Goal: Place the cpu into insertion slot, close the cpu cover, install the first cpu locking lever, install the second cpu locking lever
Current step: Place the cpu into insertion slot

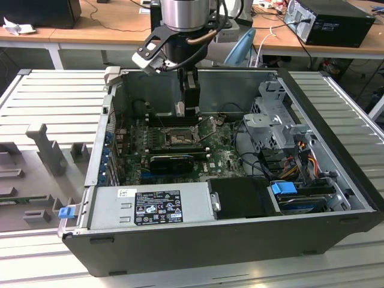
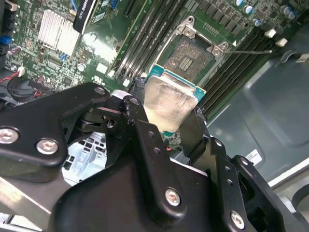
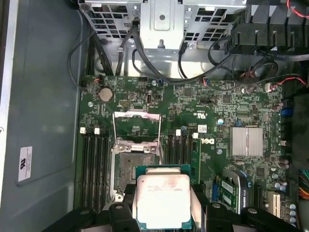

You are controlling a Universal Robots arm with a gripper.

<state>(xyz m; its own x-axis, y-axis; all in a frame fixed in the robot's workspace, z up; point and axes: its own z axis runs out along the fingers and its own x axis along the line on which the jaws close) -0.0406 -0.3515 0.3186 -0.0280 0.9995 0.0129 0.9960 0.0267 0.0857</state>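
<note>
Open computer case [image 1: 240,240] lies on a ribbed grey metal table [image 1: 54,90]; wooden benches [image 1: 102,25] carrying cables stand beyond. Gripper [image 3: 161,212] fingers are clamped on the cpu [image 3: 161,198], held above the motherboard [image 3: 217,104] near the insertion slot [image 3: 130,159], not touching it. The cpu cover [image 3: 136,114] stands raised.

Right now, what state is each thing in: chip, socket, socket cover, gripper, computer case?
gripper, shut on the chip
chip, held above the board, not seated
socket, empty
socket cover, swung open
computer case, open on top
</note>
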